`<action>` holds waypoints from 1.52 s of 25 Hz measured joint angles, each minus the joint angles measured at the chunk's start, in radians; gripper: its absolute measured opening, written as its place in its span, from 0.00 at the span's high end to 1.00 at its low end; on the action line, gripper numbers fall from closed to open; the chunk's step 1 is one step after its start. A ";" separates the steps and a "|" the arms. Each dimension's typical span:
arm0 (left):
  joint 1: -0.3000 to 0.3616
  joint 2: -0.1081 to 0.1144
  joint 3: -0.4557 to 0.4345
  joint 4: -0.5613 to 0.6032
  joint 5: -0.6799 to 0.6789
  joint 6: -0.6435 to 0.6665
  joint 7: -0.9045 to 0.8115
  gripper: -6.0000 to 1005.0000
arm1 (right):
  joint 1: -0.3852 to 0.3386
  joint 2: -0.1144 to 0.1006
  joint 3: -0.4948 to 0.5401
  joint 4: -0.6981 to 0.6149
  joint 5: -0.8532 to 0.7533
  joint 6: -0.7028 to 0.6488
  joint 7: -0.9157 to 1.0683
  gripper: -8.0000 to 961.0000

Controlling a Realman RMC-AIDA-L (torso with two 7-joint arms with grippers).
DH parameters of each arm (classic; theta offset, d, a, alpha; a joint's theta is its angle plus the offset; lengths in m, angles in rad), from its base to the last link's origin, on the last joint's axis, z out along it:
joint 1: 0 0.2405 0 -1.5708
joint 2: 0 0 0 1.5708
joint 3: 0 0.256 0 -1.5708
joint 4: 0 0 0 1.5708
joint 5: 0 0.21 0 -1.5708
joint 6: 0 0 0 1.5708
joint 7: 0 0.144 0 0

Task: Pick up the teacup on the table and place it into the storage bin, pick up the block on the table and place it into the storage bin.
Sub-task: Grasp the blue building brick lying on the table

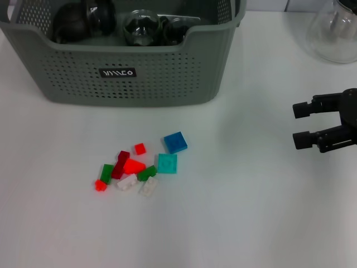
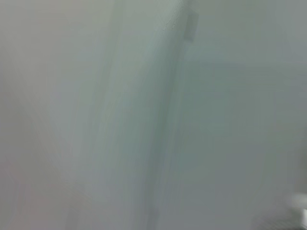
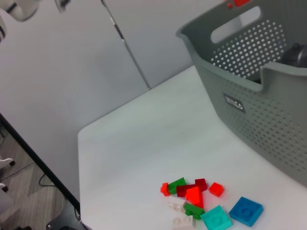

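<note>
The grey-green storage bin (image 1: 134,67) stands at the back left of the white table, with several dark and clear glass items (image 1: 139,27) inside; it also shows in the right wrist view (image 3: 259,96). A cluster of small blocks (image 1: 139,167) lies in front of it: a blue block (image 1: 175,142), a teal one (image 1: 167,163), red, green and white ones; the same cluster shows in the right wrist view (image 3: 206,203). My right gripper (image 1: 301,124) is open and empty at the right edge, well right of the blocks. My left gripper is out of view. No teacup stands on the table.
A clear glass vessel (image 1: 337,30) stands at the back right corner. One edge of the table drops to the floor past the blocks. The left wrist view shows only a blank pale surface.
</note>
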 joint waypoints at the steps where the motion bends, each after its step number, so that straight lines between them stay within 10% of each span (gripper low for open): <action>1: 0.009 -0.001 -0.001 -0.018 -0.002 0.057 0.046 0.15 | 0.000 0.000 0.001 -0.001 0.000 -0.004 -0.004 0.04; 8: 0.057 0.023 0.011 -0.258 0.014 0.285 0.265 0.13 | 0.003 0.003 -0.006 0.009 0.000 -0.008 -0.036 0.03; 21: -0.012 0.075 0.038 -0.568 0.443 0.238 0.513 0.13 | 0.091 0.074 -0.076 0.010 -0.142 0.060 -0.049 0.03; 38: -0.027 0.086 0.028 -0.610 0.538 0.163 0.518 0.13 | 0.248 0.175 -0.291 0.048 -0.254 0.301 -0.036 0.04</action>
